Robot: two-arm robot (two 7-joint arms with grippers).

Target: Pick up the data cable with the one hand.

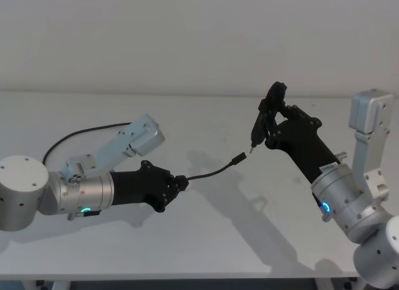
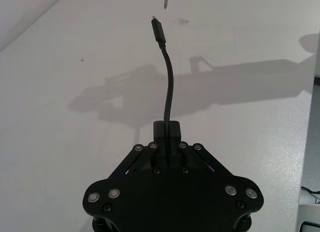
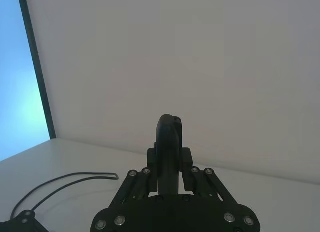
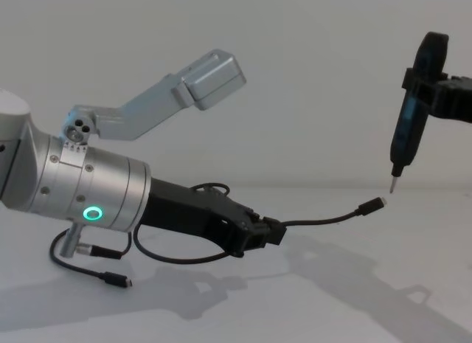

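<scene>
The data cable (image 1: 212,173) is a thin black cord. My left gripper (image 1: 181,183), black on a silver wrist with a green ring, is shut on it above the table. From the closed fingers (image 2: 166,129) the cord (image 2: 167,87) arcs forward to its plug (image 2: 158,31) with a silver tip. That plug (image 4: 371,205) hangs in the air just below and left of the needle tip of a slim dark tool (image 4: 413,114). My right gripper (image 1: 269,125) is shut on this upright tool (image 3: 169,137).
The rest of the cable trails behind my left arm in loops (image 4: 169,254) on the white table (image 1: 187,240), with another small plug (image 4: 118,279) lying there. Another stretch of cord (image 3: 65,184) lies flat on the table.
</scene>
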